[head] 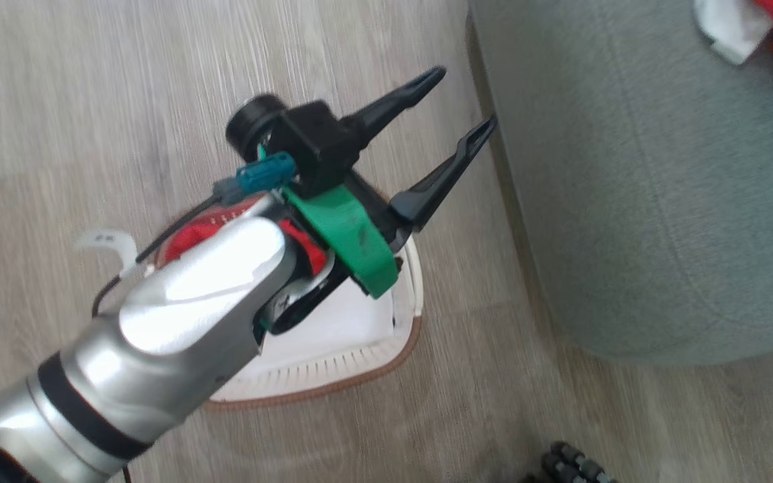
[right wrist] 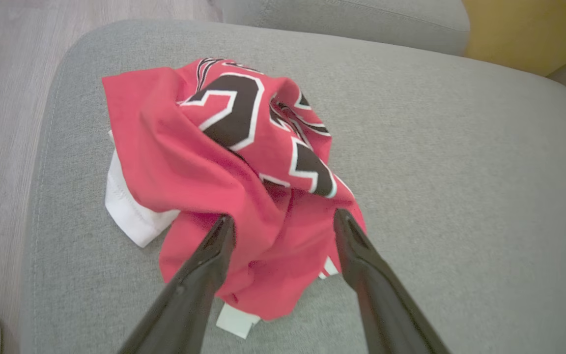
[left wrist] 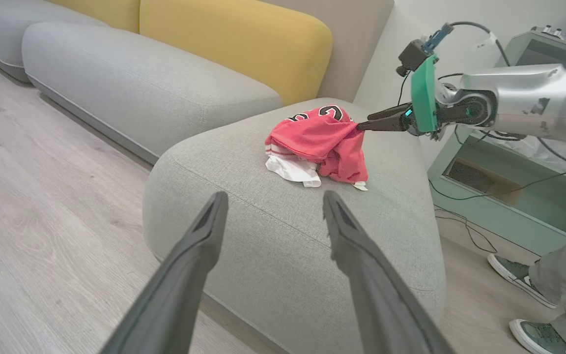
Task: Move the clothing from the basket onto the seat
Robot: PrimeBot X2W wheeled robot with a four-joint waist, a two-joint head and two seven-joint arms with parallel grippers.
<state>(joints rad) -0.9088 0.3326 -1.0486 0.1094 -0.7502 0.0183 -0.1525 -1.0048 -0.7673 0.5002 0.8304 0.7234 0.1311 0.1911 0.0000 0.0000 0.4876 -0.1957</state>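
On the grey seat (right wrist: 460, 172) lies a crumpled heap of red clothing (right wrist: 224, 147) with black numbers and white trim. My right gripper (right wrist: 284, 219) is open, its fingers spread over the near edge of the heap. The left wrist view has the same clothing (left wrist: 322, 142) on the seat (left wrist: 263, 236), with the right gripper (left wrist: 364, 125) at its right side. My left gripper (head: 460, 102) is open and empty, its fingers past the white basket (head: 333, 376), over the floor beside the seat (head: 628, 201). More red clothing (head: 192, 238) shows in the basket, partly hidden by my arm.
A flat white liner (head: 346, 322) lies in the basket. Behind the seat are another grey sofa section (left wrist: 140, 83) and a yellow back cushion (left wrist: 243, 44). A green cabinet (left wrist: 509, 196) with cables stands to the right, where a person's shoes (left wrist: 519, 275) rest on the wood floor.
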